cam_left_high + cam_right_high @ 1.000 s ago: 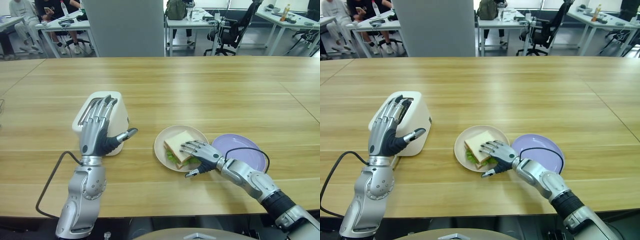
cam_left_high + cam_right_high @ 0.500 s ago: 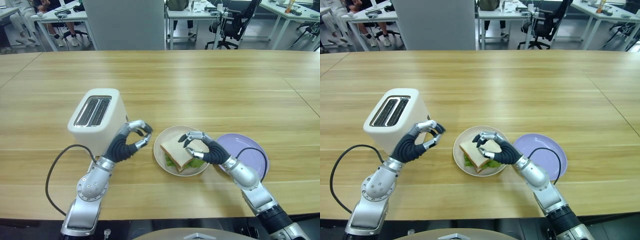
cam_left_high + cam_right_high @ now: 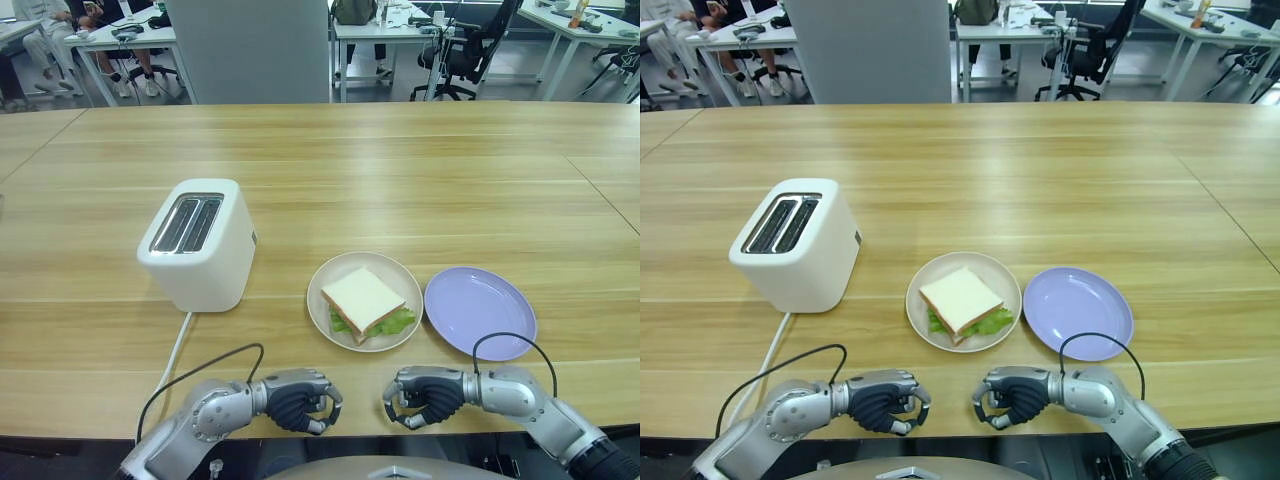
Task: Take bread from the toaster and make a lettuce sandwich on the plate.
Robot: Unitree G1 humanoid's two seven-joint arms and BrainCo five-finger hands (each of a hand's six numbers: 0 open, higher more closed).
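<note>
A sandwich (image 3: 364, 303) of white bread with green lettuce showing at its edges lies on the beige plate (image 3: 322, 283) at the table's middle front. The white toaster (image 3: 196, 243) stands to its left with both slots looking empty. My left hand (image 3: 295, 399) rests low at the table's front edge, fingers curled, holding nothing. My right hand (image 3: 424, 395) sits beside it at the front edge, below the sandwich plate, fingers curled and empty too.
An empty purple plate (image 3: 480, 312) lies right of the sandwich plate. The toaster's white cord (image 3: 176, 342) runs toward the front edge. A black cable (image 3: 500, 340) loops over my right wrist. The far table half is bare wood; office desks and chairs stand behind.
Both hands have drawn back from the toaster and the sandwich to the table's front edge and curled shut. The right hand is no longer over the top bread slice. The view has shifted a little.
</note>
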